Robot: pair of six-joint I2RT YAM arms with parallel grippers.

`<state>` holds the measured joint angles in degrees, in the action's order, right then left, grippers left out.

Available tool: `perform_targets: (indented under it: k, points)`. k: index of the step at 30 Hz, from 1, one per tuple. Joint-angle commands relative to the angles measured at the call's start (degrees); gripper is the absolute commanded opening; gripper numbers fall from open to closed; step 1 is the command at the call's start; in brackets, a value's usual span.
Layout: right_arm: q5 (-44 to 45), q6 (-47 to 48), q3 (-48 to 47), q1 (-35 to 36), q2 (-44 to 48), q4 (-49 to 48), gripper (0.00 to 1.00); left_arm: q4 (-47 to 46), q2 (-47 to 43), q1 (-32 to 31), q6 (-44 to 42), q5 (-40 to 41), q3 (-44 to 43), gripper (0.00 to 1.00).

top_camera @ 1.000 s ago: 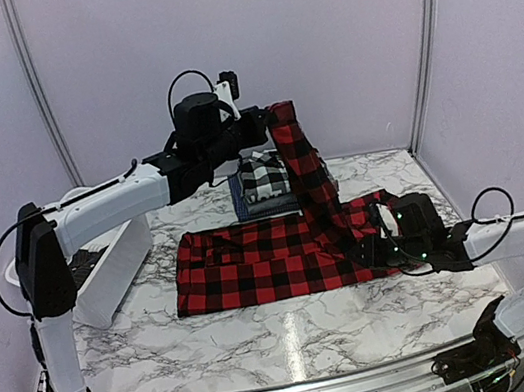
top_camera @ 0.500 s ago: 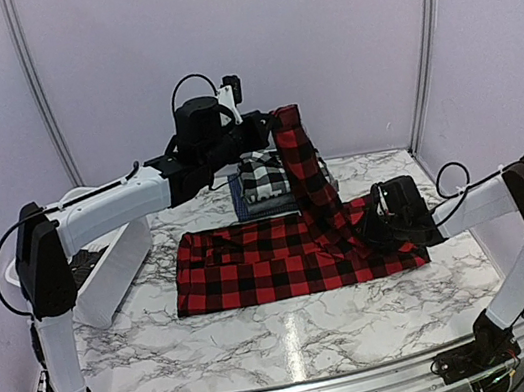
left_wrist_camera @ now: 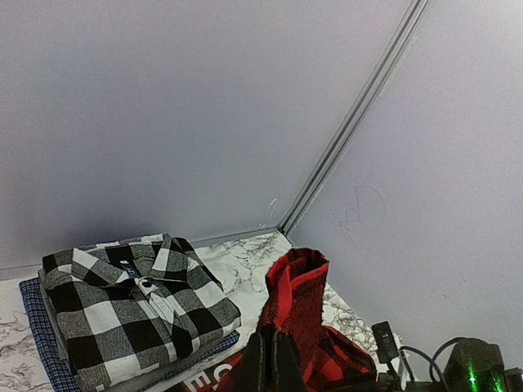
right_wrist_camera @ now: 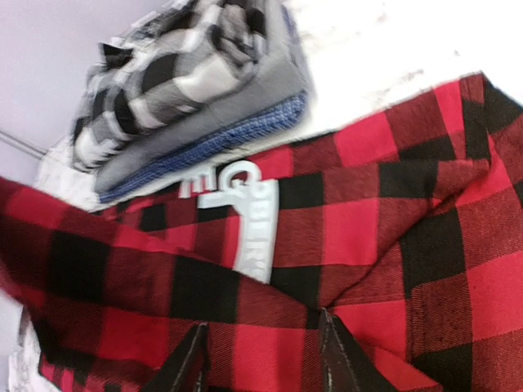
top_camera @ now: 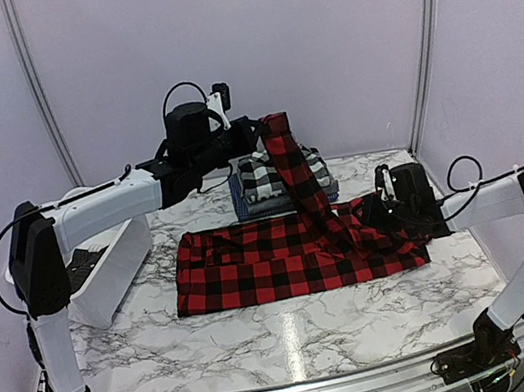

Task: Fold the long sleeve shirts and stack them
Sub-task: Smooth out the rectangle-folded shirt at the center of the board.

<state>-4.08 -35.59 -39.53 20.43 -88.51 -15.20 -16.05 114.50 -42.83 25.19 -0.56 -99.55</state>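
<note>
Top external: red-and-black check shirt (top_camera: 273, 260) lies flat on bench (top_camera: 267, 337), sleeve (top_camera: 301, 174) hoisted by clamped left pincer (top_camera: 265, 127), right pincer (right_wrist_camera: 263, 322) part-open over its right end.

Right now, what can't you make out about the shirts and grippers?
- Right wrist view: right gripper has only its tips in view at the bottom edge; whether they pinch the red-and-black shirt is unclear.
- Top view: white tub contents hidden by the left arm.
- Left wrist view: lower shirts covered by the black-and-white plaid shirt; only edges show.
</note>
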Motion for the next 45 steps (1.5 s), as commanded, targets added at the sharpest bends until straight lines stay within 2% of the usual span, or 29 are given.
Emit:
perform_targets:
  k: [1,7,10,18,21,26,29,37,45]
  points:
    - [-6.9,8.0,3.4,1.2,6.2,-3.4,0.43,-2.0,-1.2,0.7,1.4,-0.9,-2.1,0.00]
    - [-9.4,14.6,6.2,5.5,6.4,-3.5,0.44,-2.0,0.8,1.0,3.0,-2.2,-4.3,0.00]
    - [-7.1,15.8,7.2,7.7,6.6,-3.1,0.44,-2.0,1.2,1.4,3.7,-2.5,-4.9,0.00]
    - [-1.0,16.2,8.0,7.9,7.4,-2.7,0.44,-2.0,1.6,1.8,4.1,-3.6,-5.6,0.00]
    - [0.7,16.7,6.3,7.9,6.0,-2.2,0.38,-2.0,1.5,1.9,4.2,-4.2,-5.6,0.00]
    - [3.6,17.2,2.6,7.9,4.2,-0.1,0.12,-2.0,1.2,1.9,3.8,-5.5,-5.2,0.00]
    - [8.4,17.2,0.6,7.8,3.4,2.3,0.00,-2.0,0.7,2.0,3.3,-7.0,-4.6,0.00]
    - [20.2,15.8,-6.4,6.9,0.1,9.7,0.00,-2.1,-2.7,3.6,1.3,-15.7,0.3,0.00]
    - [26.6,20.3,-10.8,4.6,-2.3,12.1,0.00,-2.0,-10.3,5.5,-3.5,-26.8,14.4,0.00]
